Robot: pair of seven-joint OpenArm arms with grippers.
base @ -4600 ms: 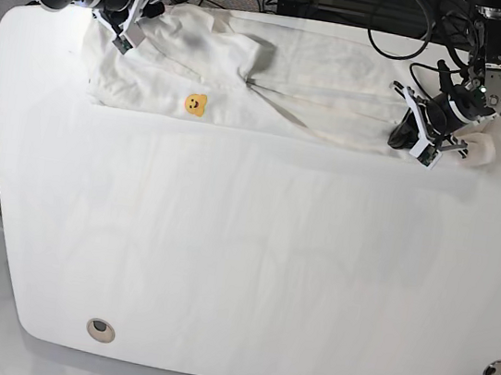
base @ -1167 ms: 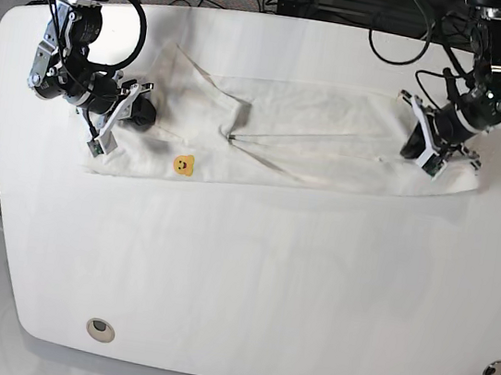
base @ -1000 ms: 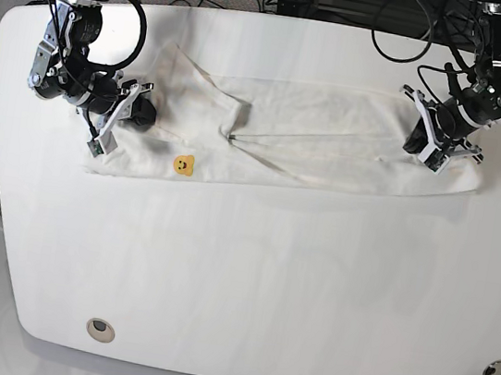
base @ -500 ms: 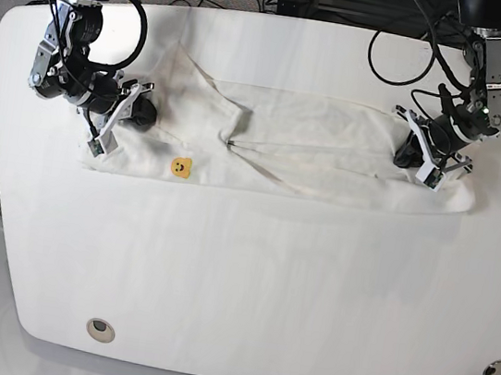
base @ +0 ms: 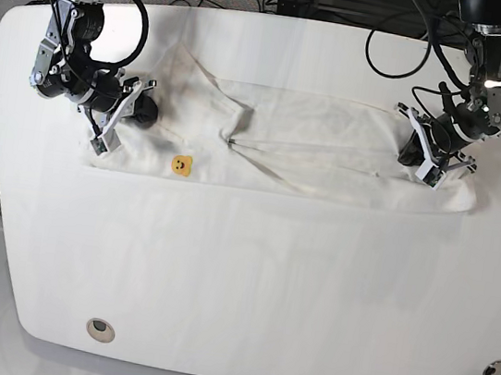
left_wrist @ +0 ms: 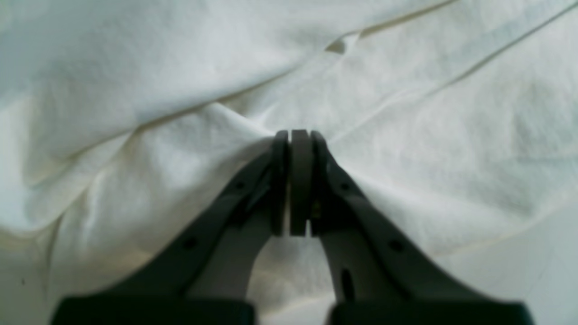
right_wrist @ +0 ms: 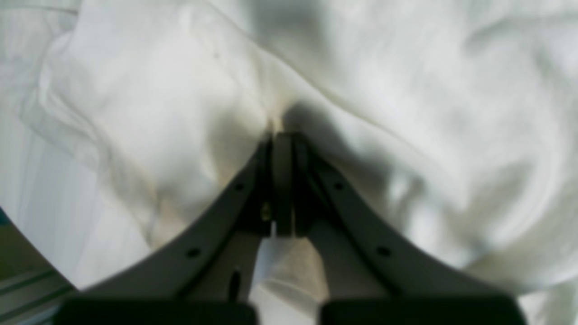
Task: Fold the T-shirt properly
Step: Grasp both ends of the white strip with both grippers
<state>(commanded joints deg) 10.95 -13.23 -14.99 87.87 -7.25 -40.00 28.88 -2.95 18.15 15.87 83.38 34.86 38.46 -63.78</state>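
Our left gripper (left_wrist: 292, 135) has its jaws pressed together on a pinch of the T-shirt (base: 312, 145), and the white cloth puckers into creases that fan away from the tips in the left wrist view. In the base view this gripper (base: 426, 166) sits at the shirt's end on that view's right, with folded cloth spreading away from it toward the middle of the table (base: 247, 280) and a rounded edge of fabric just beyond it toward the near side.

Our right gripper (right_wrist: 282, 135) is likewise clamped on the T-shirt, its jaws together with a ridge of fabric rising from the tips and a shadowed fold just past them. In the base view it (base: 110, 126) holds the shirt's opposite end. A small yellow bear-face mark (base: 181, 167) lies on the cloth near this gripper, toward the near edge.

Between our two grippers the T-shirt lies as a long, folded band stretched across the far half of the table, wrinkled along its middle.
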